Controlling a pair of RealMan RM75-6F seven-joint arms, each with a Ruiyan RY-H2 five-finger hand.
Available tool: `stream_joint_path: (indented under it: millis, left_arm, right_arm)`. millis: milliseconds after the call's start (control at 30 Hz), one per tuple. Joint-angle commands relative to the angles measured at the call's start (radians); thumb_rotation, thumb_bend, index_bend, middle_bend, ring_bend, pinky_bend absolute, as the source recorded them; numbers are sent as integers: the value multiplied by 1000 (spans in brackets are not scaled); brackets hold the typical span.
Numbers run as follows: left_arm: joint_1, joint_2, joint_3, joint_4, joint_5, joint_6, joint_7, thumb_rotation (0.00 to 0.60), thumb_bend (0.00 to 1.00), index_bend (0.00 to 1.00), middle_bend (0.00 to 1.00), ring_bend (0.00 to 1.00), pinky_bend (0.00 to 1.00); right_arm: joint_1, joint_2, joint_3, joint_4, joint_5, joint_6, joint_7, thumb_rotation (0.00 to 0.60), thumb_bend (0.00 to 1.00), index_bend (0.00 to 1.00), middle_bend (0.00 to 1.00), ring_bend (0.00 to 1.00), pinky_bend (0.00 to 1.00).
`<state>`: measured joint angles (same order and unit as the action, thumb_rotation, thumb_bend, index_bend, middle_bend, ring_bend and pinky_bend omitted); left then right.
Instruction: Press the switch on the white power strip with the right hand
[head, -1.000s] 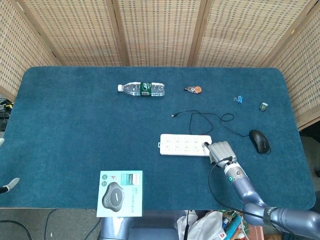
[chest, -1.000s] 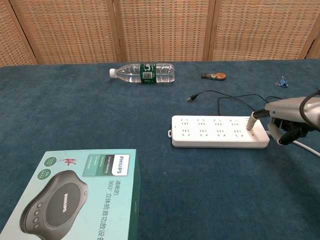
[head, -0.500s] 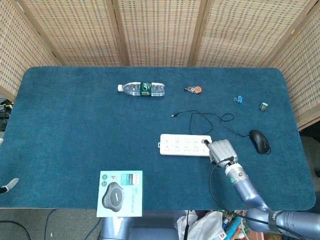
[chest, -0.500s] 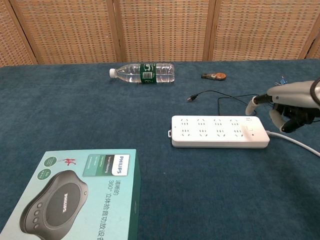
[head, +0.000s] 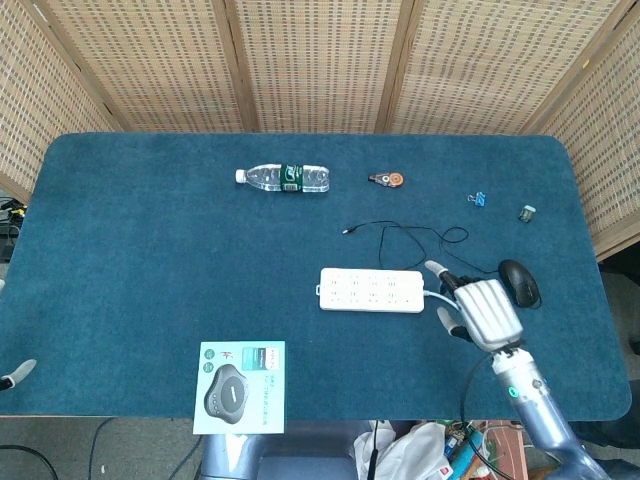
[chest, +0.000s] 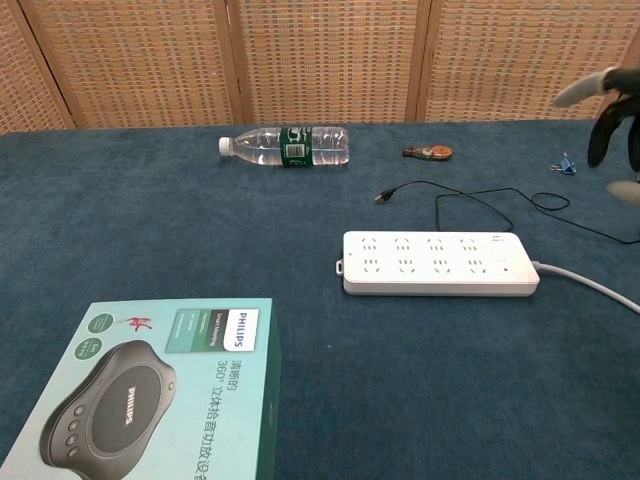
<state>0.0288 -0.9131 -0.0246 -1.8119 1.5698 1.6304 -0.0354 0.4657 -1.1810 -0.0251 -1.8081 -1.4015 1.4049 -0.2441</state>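
Where the head view looks straight down, shows the whole dark blue felt desk (head: 150, 250) and the right hand (head: 485, 312) complete; catches only blurred dark fingers (chest: 608, 125) at the right frame edge in the chest view. Reveals a black computer mouse (head: 519, 282) near the desk's right edge from overhead alone. Lies right of the desk's centre, the long white plastic power strip (head: 371, 290), switch end (chest: 503, 262) towards the hand. Hangs just off that end, fingers spread, grasping nothing, touching nothing. Peeks in past the desk's front-left corner, the left hand (head: 18, 371); cannot tell its fingers' state.
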Motion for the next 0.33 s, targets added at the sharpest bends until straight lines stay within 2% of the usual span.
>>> stream_joint_path:
  millis: [33, 133, 333]
  left_arm:
    - [-1, -3, 2, 3, 3, -4, 5, 600, 0, 0, 0, 0, 0]
    - [-3, -7, 5, 3, 7, -8, 15, 600, 0, 0, 0, 0, 0]
    - [-1, -8, 8, 3, 13, -5, 19, 600, 0, 0, 0, 0, 0]
  right_arm:
    - [-109, 15, -56, 79, -114, 125, 86, 600, 0, 0, 0, 0, 0]
    - [-168, 4, -68, 108, -155, 195, 89, 600, 0, 0, 0, 0, 0]
    - [-210, -11, -50, 150, -160, 216, 111, 600, 0, 0, 0, 0, 0]
